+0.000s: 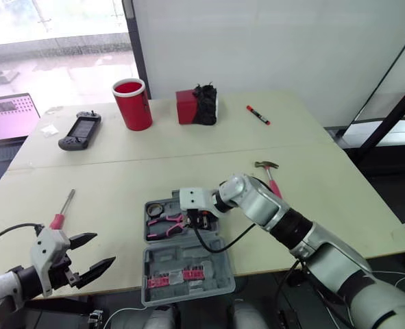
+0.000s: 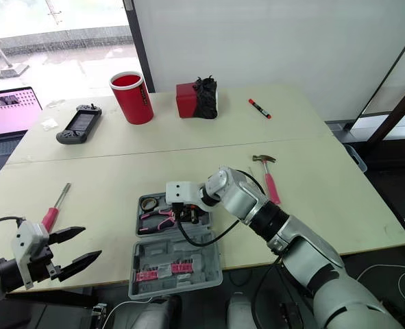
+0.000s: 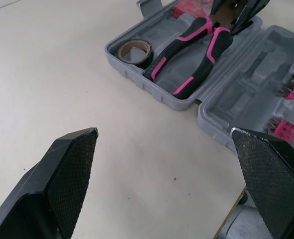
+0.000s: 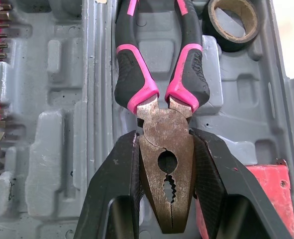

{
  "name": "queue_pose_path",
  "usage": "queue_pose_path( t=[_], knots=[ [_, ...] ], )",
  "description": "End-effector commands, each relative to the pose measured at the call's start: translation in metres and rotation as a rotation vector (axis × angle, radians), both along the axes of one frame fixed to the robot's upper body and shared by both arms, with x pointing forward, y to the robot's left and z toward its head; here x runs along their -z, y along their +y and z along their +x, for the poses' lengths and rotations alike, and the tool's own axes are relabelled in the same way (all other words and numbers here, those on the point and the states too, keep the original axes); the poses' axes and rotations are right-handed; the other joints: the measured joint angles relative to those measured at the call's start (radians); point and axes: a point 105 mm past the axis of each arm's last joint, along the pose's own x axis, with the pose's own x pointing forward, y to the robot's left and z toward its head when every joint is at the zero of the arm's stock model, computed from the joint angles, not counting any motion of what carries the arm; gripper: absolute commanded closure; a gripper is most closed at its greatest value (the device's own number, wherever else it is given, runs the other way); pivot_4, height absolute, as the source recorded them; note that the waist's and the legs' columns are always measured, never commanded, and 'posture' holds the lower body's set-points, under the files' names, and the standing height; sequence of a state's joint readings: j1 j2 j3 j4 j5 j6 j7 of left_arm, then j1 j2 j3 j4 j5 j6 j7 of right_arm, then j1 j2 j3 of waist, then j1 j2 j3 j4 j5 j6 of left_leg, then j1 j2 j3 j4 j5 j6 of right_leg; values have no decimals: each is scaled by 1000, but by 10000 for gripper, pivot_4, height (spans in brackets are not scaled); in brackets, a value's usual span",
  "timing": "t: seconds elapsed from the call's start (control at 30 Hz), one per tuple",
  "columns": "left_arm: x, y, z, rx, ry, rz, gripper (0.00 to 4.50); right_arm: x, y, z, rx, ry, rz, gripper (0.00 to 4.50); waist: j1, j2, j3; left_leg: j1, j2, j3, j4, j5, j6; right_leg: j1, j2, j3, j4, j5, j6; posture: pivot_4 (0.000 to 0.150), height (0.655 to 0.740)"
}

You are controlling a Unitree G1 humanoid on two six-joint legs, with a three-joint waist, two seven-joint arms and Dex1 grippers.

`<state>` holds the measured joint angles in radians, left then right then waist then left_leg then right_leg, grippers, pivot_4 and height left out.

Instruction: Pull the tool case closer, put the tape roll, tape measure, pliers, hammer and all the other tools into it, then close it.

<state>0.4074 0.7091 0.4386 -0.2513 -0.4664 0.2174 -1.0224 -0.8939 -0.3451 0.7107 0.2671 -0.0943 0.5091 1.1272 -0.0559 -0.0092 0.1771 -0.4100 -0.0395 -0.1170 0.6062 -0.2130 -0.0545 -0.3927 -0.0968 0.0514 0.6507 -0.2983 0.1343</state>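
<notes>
Right wrist view: 1 pink-handled pliers (image 4: 186, 74) is clamped at its head by the right gripper (image 4: 165, 149) inside 1 open grey tool case (image 1: 181, 267), bottom centre of the eye views, beside 1 tape roll (image 4: 235, 22); the left gripper (image 1: 105, 249) is spread apart.

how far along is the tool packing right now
Done: the tool case sits open at the near table edge with the tape roll inside. In hand: the right gripper is shut on the pliers, which lie in the case. Left to do: the hammer and screwdriver lie on the table, and the lid needs closing. The left gripper is open. A red item beside the pliers may be the tape measure.
</notes>
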Motion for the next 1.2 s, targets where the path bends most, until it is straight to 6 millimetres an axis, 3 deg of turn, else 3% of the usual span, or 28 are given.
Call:
queue_pose_path(
  t=[0.03, 0.2, 0.33, 0.47, 0.6, 0.73, 0.83, 0.9, 1.07, 1.2],
  knots=[
    [-3, 1, 1, 14, -6, 20, 0, -11, 7, 5, -19, -26, 31, 30301, -1, 0, 0, 0, 0, 0, 0, 0, 0, 0, 0, 0, 0, 0, 0, 1500, 7400],
    [-3, -5, 0, 31, 22, -15, 0, -18, 8, 1, -22, 1, 60, 6215, 0, 0, 0, 0, 0, 0, 0, 0, 0, 0, 0, 0, 0, 0, 0, 1500, 7400],
    [-8, -7, 3, 53, 19, -9, 0, -45, 10, -7, -24, 10, 184, 6215, 5, 0, 0, 0, 0, 0, 0, 0, 0, 0, 0, 0, 0, 0, 0, 1500, 7400],
    [-14, -13, 9, 81, 3, -14, 0, -70, 13, -6, 33, -74, 419, 6215, 12, 0, 0, 0, 0, 0, 0, 0, 0, 0, 0, 0, 0, 0, 0, 1500, 7400],
    [-19, -22, 14, 119, -9, -23, 0, -63, 9, -12, 68, -6, 480, 6215, 12, 0, 0, 0, 0, 0, 0, 0, -1, 1, 0, 0, -1, 0, 0, 1500, 7400],
    [-25, -32, 17, 170, -18, -32, 0, -53, 12, -7, 112, 0, 535, 18835, 8, 0, 0, 0, 0, 0, 0, 0, -1, 0, 0, 0, 0, 0, 0, 1500, 7400],
    [-28, -38, 16, 215, -13, -33, 0, -36, 12, -6, 190, 133, 559, 34616, 8, 0, 0, 0, 1, 0, 0, 0, -1, 0, 1, 0, 0, 0, 0, 1500, 7400],
    [-31, -37, 19, 212, -25, -34, 0, -21, 11, -3, 210, 134, 520, 44639, 10, 0, 0, 0, 1, 0, 0, 0, -1, 0, 0, 1, 0, 0, 0, 1500, 7400],
    [-32, -36, 21, 206, -34, -26, 0, 7, 10, -1, 200, 102, 433, 44639, 9, 0, 0, 0, 0, 0, 0, 0, -1, 0, 0, 0, 0, 0, 0, 1500, 7400],
    [-29, -35, 17, 214, -3, -20, 0, 48, -2, 8, 285, 94, 292, 44639, 7, 0, 0, 0, 0, 0, 0, 0, -1, 0, 1, 0, 0, 0, 0, 1500, 7400]
  ],
)
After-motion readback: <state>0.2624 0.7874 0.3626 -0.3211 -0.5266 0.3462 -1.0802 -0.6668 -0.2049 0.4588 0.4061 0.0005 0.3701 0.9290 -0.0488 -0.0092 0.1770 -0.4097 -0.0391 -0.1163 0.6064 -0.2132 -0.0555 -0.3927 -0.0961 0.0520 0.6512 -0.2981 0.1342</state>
